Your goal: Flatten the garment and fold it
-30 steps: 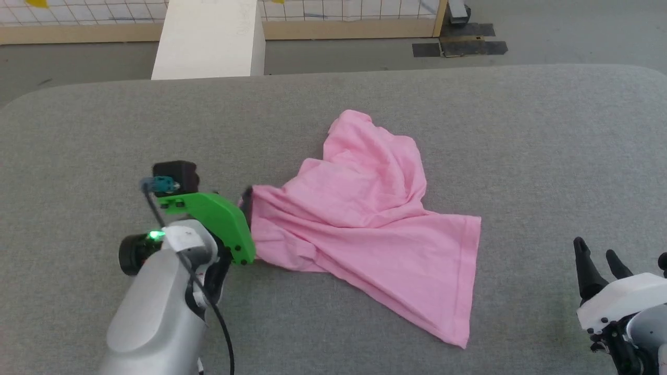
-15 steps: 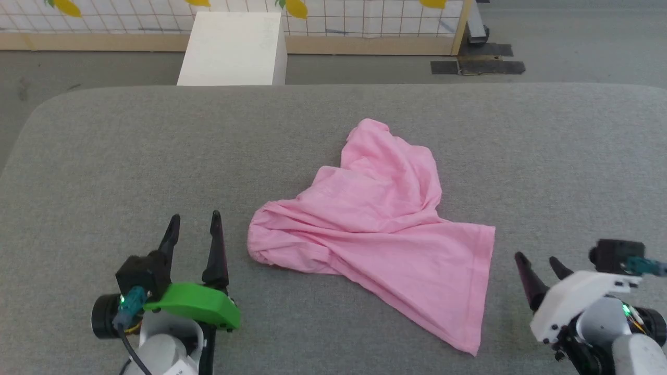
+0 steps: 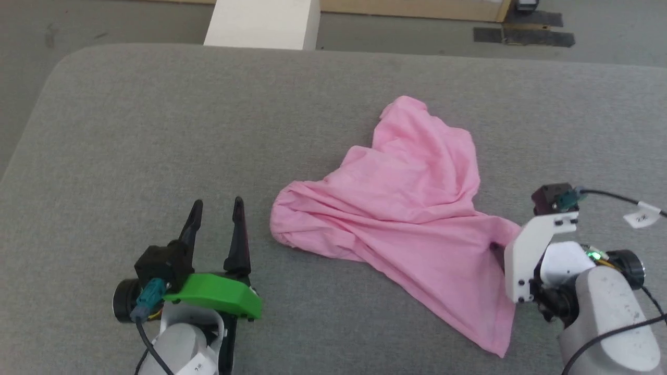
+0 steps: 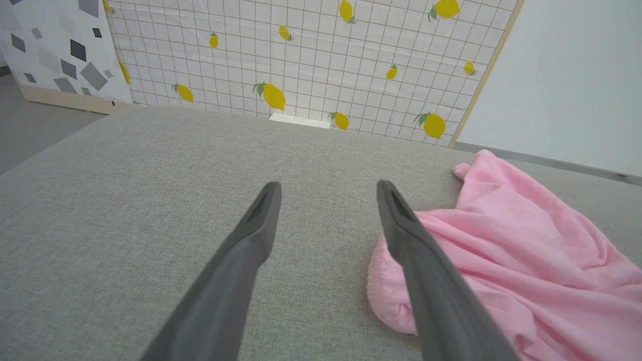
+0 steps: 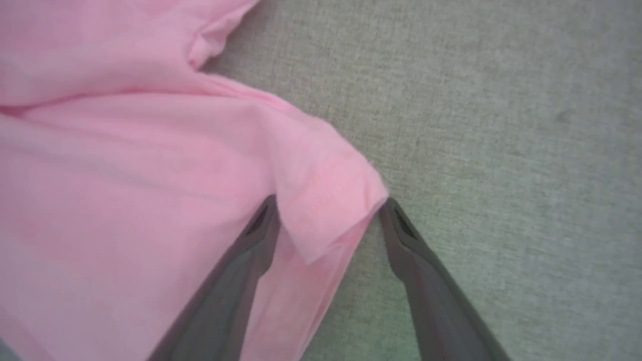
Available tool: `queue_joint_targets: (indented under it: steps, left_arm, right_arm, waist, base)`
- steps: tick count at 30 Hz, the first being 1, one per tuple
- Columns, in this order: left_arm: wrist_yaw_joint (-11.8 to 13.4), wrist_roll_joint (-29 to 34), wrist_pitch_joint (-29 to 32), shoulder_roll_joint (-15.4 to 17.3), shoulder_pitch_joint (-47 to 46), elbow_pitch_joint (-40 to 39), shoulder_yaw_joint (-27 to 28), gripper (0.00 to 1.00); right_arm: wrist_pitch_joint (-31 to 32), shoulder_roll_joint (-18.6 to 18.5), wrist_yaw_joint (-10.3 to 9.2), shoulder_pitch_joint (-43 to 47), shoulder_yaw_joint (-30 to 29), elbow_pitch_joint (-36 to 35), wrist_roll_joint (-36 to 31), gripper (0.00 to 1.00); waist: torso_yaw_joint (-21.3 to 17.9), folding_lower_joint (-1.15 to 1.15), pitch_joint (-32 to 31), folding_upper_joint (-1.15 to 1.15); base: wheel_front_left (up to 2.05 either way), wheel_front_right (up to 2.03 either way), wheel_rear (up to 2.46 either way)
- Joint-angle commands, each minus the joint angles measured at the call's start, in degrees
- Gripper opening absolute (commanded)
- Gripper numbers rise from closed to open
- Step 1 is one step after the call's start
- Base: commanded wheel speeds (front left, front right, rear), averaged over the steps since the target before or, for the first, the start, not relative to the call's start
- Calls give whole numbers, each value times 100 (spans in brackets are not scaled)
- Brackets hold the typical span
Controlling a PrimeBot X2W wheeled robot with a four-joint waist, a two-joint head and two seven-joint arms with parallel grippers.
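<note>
Swinging in from the lower right within half a second, the right tool (image 3: 496, 249) now noses against the garment's (image 3: 406, 208) right-hand hem in the head view, whose camera has itself shifted. The left tool (image 3: 218, 208) sits just beside the cloth's bunched end, fingers parted and empty. The pink fabric lies crumpled mid-tabletop (image 3: 156, 130), twisted into lobes, so flattening looks barely begun and no fold has been made. Beyond the grey, felt-like tabletop stand a white block (image 3: 260, 23) and a grey floor (image 3: 104, 21) with dark tape patches (image 3: 523, 35).

Left wrist view: the left tool (image 4: 326, 188) gapes over bare tabletop with the garment (image 4: 526, 240) just beside its right-hand finger, and a lemon-printed grid screen (image 4: 301, 60) closes the room behind.

Right wrist view: the right tool (image 5: 326, 205) straddles a turned-over corner of the garment (image 5: 125, 175), fingers spread and not yet pinched.
</note>
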Motion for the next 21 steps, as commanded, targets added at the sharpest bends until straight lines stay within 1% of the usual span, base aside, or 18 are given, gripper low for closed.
queue_joint_targets:
  steps: [1, 5, 10, 12, 14, 15, 16, 17, 21]
  left_arm:
    - [-38, 64, -42, -31, -134, -10, 8, 100]
    - [-115, 113, -42, -66, -229, 22, -15, 100]
    - [-223, 166, -43, -134, -388, 47, -107, 100]
    - [-262, 179, -43, -172, -463, 75, -161, 100]
    - [-293, 191, -43, -212, -540, 105, -217, 100]
    - [-342, 202, -43, -262, -647, 170, -294, 100]
    - [-356, 202, -43, -274, -668, 197, -314, 100]
    - [-370, 203, -43, -285, -690, 229, -331, 100]
    - [-406, 203, -43, -294, -683, 324, -352, 100]
  right_arm:
    - [119, -4, -11, -25, -56, 185, -32, 0]
    - [267, -178, -11, -422, -219, 176, -11, 0]
    - [361, -680, -11, -1305, -328, 205, -66, 0]
    - [323, -818, -11, -1678, -392, 259, -118, 0]
    - [255, -877, -11, -1962, -497, 336, -180, 0]
    - [-13, -913, -11, -2229, -699, 549, -370, 21]
    - [-65, -905, -11, -2254, -743, 628, -416, 36]
    - [-159, -856, -11, -2263, -808, 700, -436, 100]
    - [-674, -666, -11, -2149, -1051, 717, -391, 100]
  waist:
    - [212, 0, 226, 0]
    - [313, 0, 388, 0]
    - [465, 0, 602, 0]
    - [520, 0, 671, 0]
    - [568, 0, 738, 0]
    - [601, 0, 785, 0]
    - [601, 0, 782, 0]
    - [591, 0, 755, 0]
    - [485, 0, 540, 0]
  base:
    - [0, 0, 0]
    - [0, 0, 0]
    - [0, 0, 0]
    - [0, 0, 0]
    - [0, 0, 0]
    - [0, 0, 0]
    - [0, 0, 0]
    - [0, 0, 0]
    - [0, 0, 0]
